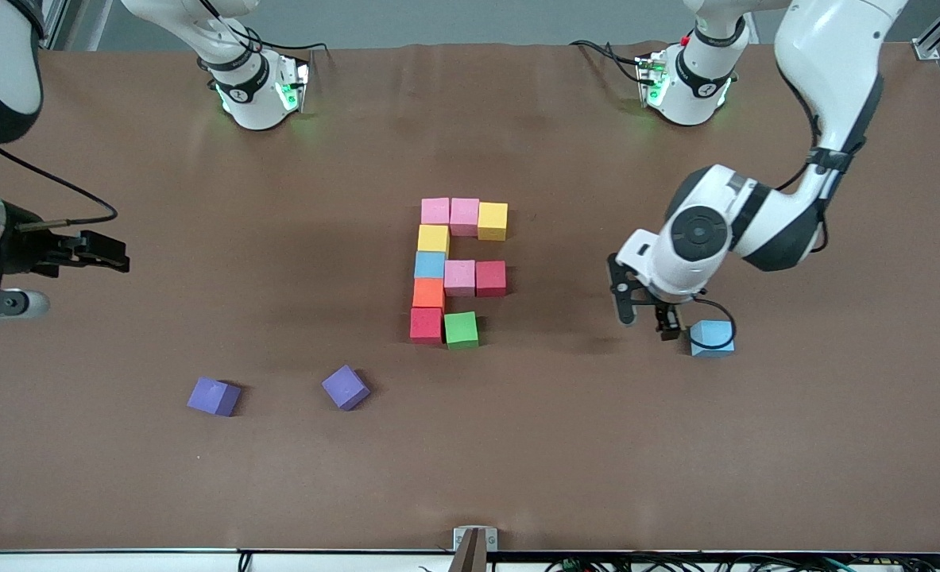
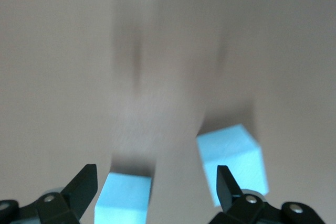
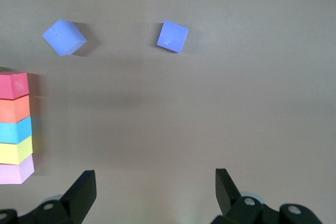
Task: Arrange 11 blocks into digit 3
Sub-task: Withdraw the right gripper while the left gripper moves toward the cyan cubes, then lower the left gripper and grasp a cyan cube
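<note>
Ten blocks form a touching figure at the table's middle: a column with a top bar of pink, pink and yellow, a middle bar ending in red, and a green cube beside the bottom red one. A loose light blue block lies toward the left arm's end. My left gripper is open low over the table, right beside it, holding nothing. The blurred left wrist view shows light blue twice: between the fingers and beside one finger. My right gripper waits open and empty at the right arm's end.
Two purple cubes lie apart on the brown table, nearer the front camera than the figure, toward the right arm's end. The right wrist view shows them and the figure's column.
</note>
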### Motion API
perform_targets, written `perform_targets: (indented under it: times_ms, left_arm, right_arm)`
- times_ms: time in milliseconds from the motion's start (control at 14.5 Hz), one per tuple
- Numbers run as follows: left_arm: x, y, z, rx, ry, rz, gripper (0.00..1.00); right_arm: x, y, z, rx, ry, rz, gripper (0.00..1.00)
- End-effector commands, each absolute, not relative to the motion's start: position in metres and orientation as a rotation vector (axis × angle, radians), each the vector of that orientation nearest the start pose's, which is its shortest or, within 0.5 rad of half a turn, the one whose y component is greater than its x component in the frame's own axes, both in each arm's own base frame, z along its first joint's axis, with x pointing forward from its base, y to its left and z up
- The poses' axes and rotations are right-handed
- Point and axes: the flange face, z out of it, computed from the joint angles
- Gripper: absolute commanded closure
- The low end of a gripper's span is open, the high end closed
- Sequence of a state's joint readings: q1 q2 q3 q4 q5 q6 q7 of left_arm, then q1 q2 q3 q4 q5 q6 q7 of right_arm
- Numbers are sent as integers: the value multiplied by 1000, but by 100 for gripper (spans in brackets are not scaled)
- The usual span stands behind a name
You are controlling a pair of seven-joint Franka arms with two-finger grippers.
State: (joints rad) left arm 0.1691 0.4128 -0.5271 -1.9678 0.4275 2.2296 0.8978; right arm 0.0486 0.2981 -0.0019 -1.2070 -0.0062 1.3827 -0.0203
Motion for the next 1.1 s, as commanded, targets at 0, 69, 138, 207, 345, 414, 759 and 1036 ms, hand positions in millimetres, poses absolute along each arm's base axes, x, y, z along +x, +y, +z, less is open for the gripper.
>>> perform_targets:
  times_ms: [0, 69, 138, 207, 345, 414, 759, 1036]
  left_arm:
    - [565, -151, 276, -2115, 2139, 86, 0]
    - [566, -138, 270, -2091, 2146, 75, 0]
    - [571, -127, 268, -2080, 2147, 48, 0]
    - [573, -117, 261, -2075, 2160, 35, 0]
    - [578, -101, 253, -2068, 2180, 7, 0]
    - [580, -95, 251, -2047, 2204, -6, 0]
    - [587, -74, 232, -1993, 2252, -45, 0]
    - [589, -71, 223, -1994, 2256, -76, 0]
  right_arm:
    - [603, 24, 605, -3106, -93, 198, 0]
    - [597, 22, 605, -3099, -86, 193, 0]
    - [591, 17, 607, -3096, -70, 183, 0]
    - [585, 6, 610, -3081, -38, 170, 0]
    - [572, -5, 615, -3045, -13, 162, 0]
    - [570, -6, 617, -3047, -16, 160, 0]
    - [557, -4, 637, -3061, -26, 119, 0]
    - [556, -1, 645, -3083, -37, 74, 0]
